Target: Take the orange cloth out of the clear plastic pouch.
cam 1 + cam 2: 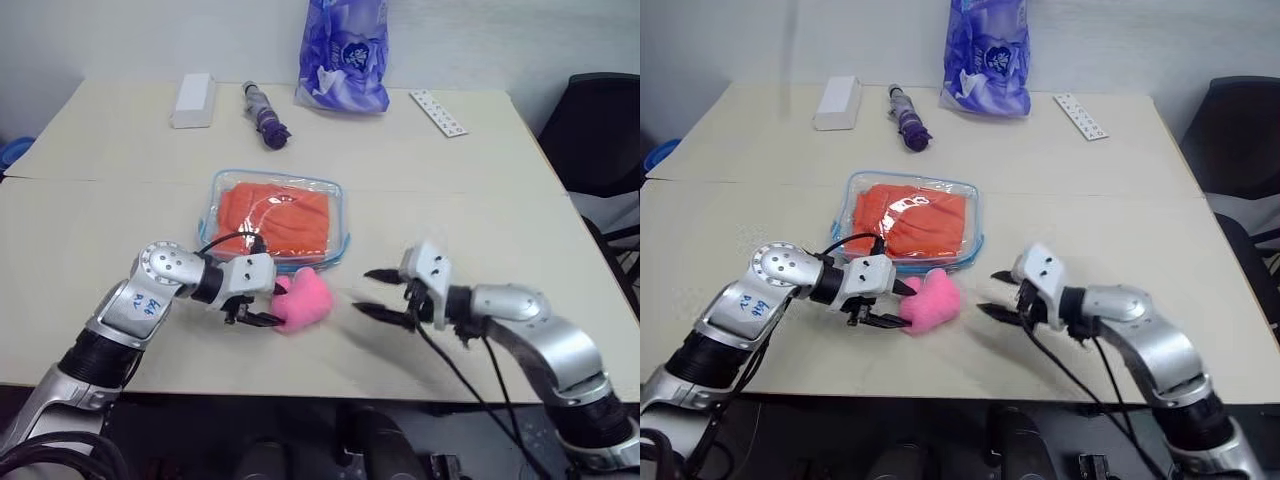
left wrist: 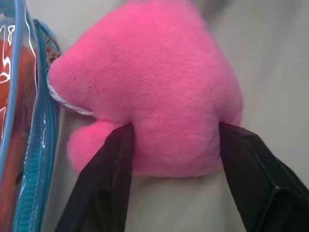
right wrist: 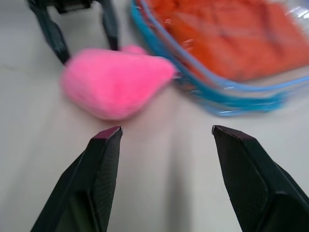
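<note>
The clear plastic pouch point(image 1: 341, 216) with light-blue trim lies flat mid-table, and the folded orange cloth point(image 1: 275, 222) is inside it. A pink plush charm point(image 1: 308, 300) rests on the table at the pouch's near edge. My left gripper point(image 1: 268, 303) reaches in from the left. In the left wrist view its two black fingers point(image 2: 108, 169) press on either side of the charm point(image 2: 154, 87). My right gripper point(image 1: 363, 291) hovers just right of the charm. It stands open with nothing between its fingers point(image 3: 101, 164), pointing toward the charm point(image 3: 113, 84) and pouch point(image 3: 241, 96).
Along the table's far side stand a purple-blue printed plastic bag point(image 1: 345, 55), a white box point(image 1: 193, 100), a folded purple umbrella point(image 1: 265, 115) and a white strip point(image 1: 438, 112). A black chair point(image 1: 600, 130) is at the right.
</note>
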Controlling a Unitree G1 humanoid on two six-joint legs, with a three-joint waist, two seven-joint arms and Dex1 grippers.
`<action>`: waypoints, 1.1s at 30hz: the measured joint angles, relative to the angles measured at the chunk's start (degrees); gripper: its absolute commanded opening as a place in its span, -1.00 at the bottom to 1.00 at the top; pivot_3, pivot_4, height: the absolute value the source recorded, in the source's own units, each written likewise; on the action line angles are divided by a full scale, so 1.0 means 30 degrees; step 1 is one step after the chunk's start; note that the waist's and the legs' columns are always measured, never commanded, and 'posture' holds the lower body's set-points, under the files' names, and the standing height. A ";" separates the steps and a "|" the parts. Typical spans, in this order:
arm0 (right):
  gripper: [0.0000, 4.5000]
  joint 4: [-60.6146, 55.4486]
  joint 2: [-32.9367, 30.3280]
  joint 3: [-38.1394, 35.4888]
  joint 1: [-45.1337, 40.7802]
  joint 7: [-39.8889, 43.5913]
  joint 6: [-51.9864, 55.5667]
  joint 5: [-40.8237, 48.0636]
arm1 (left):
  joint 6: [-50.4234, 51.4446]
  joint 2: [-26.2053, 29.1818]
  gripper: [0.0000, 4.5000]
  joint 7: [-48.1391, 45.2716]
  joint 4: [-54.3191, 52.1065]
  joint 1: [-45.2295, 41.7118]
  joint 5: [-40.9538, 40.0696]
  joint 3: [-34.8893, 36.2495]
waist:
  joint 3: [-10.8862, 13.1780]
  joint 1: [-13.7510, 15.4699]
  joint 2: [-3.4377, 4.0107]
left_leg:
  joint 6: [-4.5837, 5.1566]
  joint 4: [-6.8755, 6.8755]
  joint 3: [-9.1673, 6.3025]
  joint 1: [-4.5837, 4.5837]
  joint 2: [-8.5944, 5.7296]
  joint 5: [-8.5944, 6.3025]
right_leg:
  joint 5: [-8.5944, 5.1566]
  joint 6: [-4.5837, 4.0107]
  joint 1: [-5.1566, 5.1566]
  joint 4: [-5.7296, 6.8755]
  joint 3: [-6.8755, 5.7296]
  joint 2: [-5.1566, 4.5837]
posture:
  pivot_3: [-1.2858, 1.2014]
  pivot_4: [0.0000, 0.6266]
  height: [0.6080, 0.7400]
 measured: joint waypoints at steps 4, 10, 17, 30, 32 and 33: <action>0.39 0.3284 0.0071 0.1975 -0.1637 -0.0248 -0.5365 -0.4000 | -0.0318 -0.0006 -0.80 -0.0025 0.0167 -0.0047 0.0032 0.0111 | 0.0000 -0.0049 0.0000 | 0.0008 -0.0002 0.0045 0.0002 -0.0007 0.0005 | 0.0001 0.0002 0.0001 0.0006 0.0007 -0.0006 | 0.03 -0.52 1.00; 0.39 0.8138 0.1980 0.4027 -0.4005 -0.1283 -1.1096 -0.7959 | 0.0107 0.0048 -1.00 0.0070 -0.0505 0.0326 0.0016 0.0396 | 0.0001 -0.0097 0.0002 | -0.0002 0.0003 0.0060 -0.0001 0.0011 0.0017 | 0.0001 0.0000 -0.0002 0.0016 -0.0001 -0.0008 | 0.03 -0.52 1.00; -0.51 1.1552 0.3323 0.4642 -0.5602 -0.1575 -1.4233 -0.9622 | 0.1520 0.0188 -1.00 0.0517 -0.1734 0.1099 -0.0071 0.0986 | 0.0002 -0.0113 0.0003 | 0.0001 0.0008 0.0012 -0.0002 0.0030 0.0019 | -0.0001 -0.0004 -0.0004 0.0015 -0.0001 -0.0007 | 0.03 -0.52 1.00; -0.24 1.4124 0.4143 0.4687 -0.6580 -0.1267 -1.5824 -1.0604 | 0.2227 0.0255 -1.00 0.0883 -0.2248 0.1240 -0.0154 0.1103 | 0.0007 -0.0147 0.0011 | 0.0000 0.0007 0.0003 -0.0002 0.0039 0.0019 | -0.0004 -0.0009 -0.0008 0.0019 -0.0001 -0.0008 | 0.03 -0.52 1.00; 0.08 1.4186 0.4144 0.4688 -0.6583 -0.1535 -1.6120 -1.0934 | 0.2224 0.0245 -1.00 0.0917 -0.2245 0.1239 -0.0153 0.1098 | 0.0007 -0.0145 0.0012 | 0.0000 0.0007 0.0003 -0.0003 0.0039 0.0019 | -0.0004 -0.0009 -0.0008 0.0018 0.0000 -0.0008 | 0.03 -0.52 1.00; 0.21 1.4262 0.4150 0.4688 -0.6591 -0.1782 -1.6342 -1.1190 | 0.2227 0.0228 -1.00 0.0932 -0.2244 0.1238 -0.0155 0.1097 | 0.0007 -0.0141 0.0012 | 0.0000 0.0007 0.0002 -0.0003 0.0039 0.0019 | -0.0004 -0.0009 -0.0009 0.0018 0.0000 -0.0009 | 0.03 -0.52 1.00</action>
